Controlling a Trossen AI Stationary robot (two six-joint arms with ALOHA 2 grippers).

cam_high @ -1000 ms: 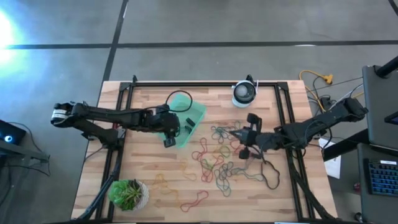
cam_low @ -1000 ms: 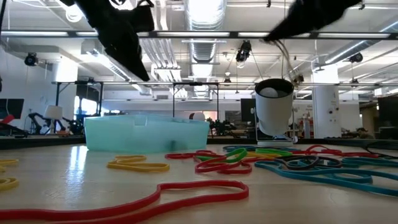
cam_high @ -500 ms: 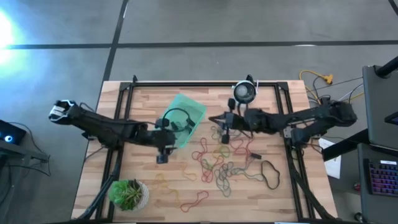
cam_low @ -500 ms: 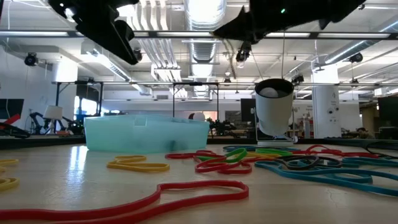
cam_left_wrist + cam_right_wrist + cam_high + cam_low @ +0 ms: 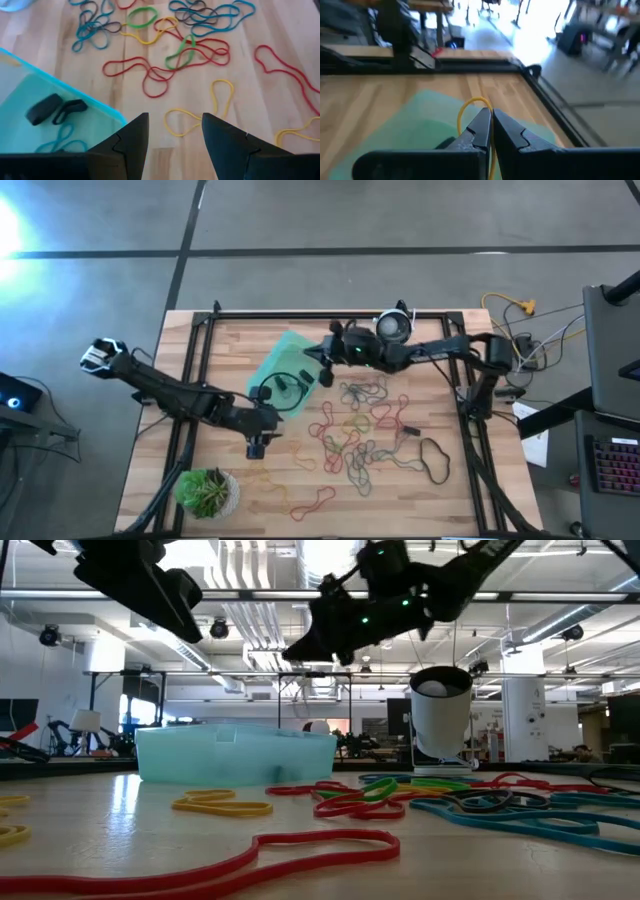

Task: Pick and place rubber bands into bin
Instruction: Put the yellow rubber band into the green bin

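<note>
From above, the right gripper [image 5: 325,358] has swung from the heap of coloured elastic rubber bands [image 5: 362,430] on the wooden table [image 5: 230,335] to above the translucent teal plastic bin [image 5: 292,347], while the left gripper [image 5: 256,450] has withdrawn beside it, toward the potted plant [image 5: 207,492]. In the left wrist view its fingers [image 5: 132,140] stand apart and empty over the bin's corner. In the right wrist view, jaws pinch a yellow rubber band [image 5: 472,106] above the bin.

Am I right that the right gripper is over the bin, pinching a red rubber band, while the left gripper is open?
Not quite: the rubber band in the right gripper is yellow, not red, as the right wrist view shows. The rest holds: it is over the bin, and the left gripper is open.
</note>
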